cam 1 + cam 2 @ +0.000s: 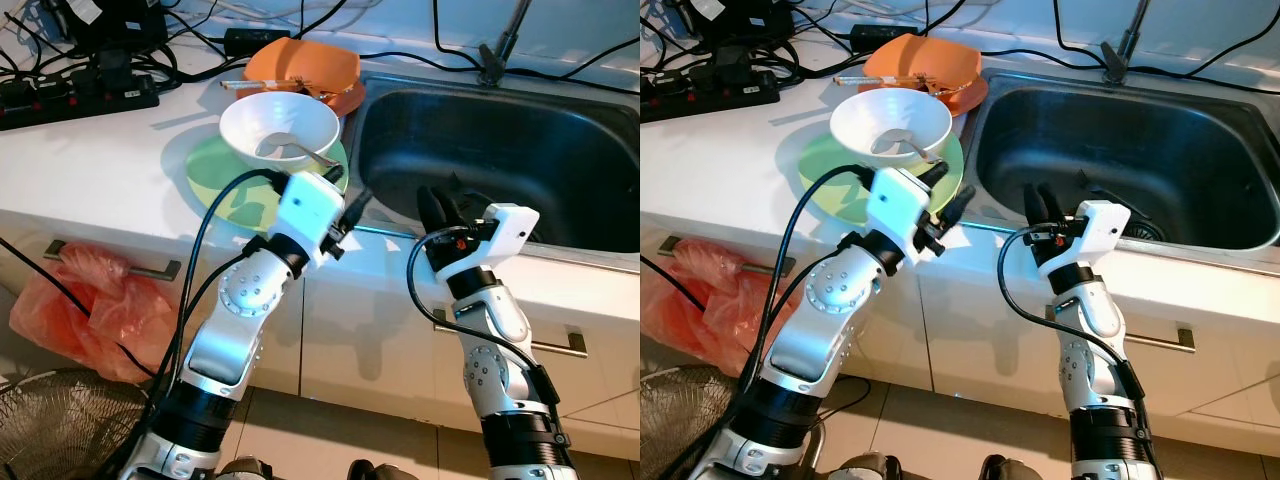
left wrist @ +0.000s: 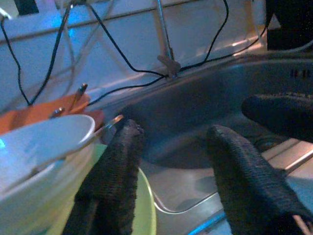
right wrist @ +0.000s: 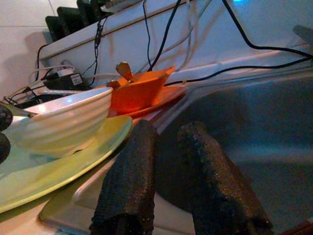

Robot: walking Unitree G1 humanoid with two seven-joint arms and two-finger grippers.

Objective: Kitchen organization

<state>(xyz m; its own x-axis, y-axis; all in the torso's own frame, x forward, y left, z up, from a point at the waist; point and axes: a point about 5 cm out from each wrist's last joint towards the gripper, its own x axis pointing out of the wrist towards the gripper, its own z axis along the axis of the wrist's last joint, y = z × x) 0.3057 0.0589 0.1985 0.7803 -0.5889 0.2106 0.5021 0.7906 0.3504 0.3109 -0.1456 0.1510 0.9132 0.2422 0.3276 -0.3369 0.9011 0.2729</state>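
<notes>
Left wrist view: left gripper (image 2: 171, 147), fingers spread, released, beside one white bowl (image 1: 279, 128) holding one spoon (image 1: 293, 150), on one green plate (image 1: 215, 180). Right gripper (image 1: 441, 207), fingers nearly together, holding nothing, at the sink (image 1: 560, 150) front rim. One orange dish (image 1: 300, 65) at the bowl's 12 o'clock.

The green plate (image 1: 215, 180) is largely covered by the white bowl (image 1: 278, 128) and by the left arm's white wrist housing in the middle of the frame; the spoon (image 1: 292, 152) in the bowl shows its bowl end and part of the handle, the rest passing behind that housing; the orange dish (image 1: 302, 66) behind hides its own contents, too small to tell; the sink (image 1: 500, 150) is cut off at the right edge; the red plastic bag (image 1: 85, 305) at lower left is partly behind cables; the tap (image 1: 503, 40) is cut off at the top edge.
</notes>
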